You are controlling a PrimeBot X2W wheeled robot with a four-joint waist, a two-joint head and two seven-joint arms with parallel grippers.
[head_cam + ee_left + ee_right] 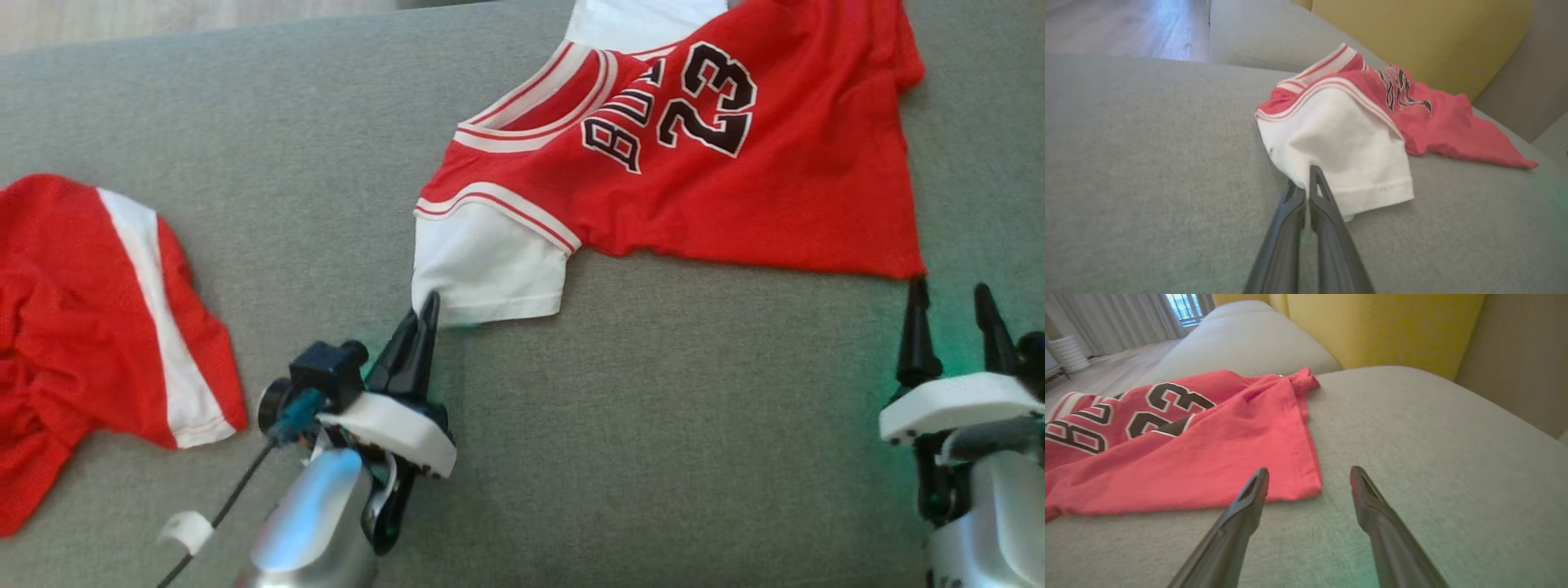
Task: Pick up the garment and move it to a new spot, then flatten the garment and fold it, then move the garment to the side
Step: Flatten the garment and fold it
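Note:
The garment [735,188] is a red jersey with "23" in black and a white sleeve [490,261], spread crookedly on the grey sofa seat [653,425]. My left gripper [426,306] is shut on the near corner of that white sleeve [1347,147]; in the left wrist view the gripper [1303,179] pinches the sleeve's hem, with white cloth showing between the fingers. My right gripper [951,294] stands open just short of the jersey's near right hem corner. In the right wrist view the gripper [1309,471] straddles that corner of the garment [1208,457], holding nothing.
A second red piece of clothing with a white stripe [82,327] lies bunched at the seat's left. A yellow back cushion [1380,326] stands behind the jersey. Wooden floor [1118,24] lies beyond the sofa's edge.

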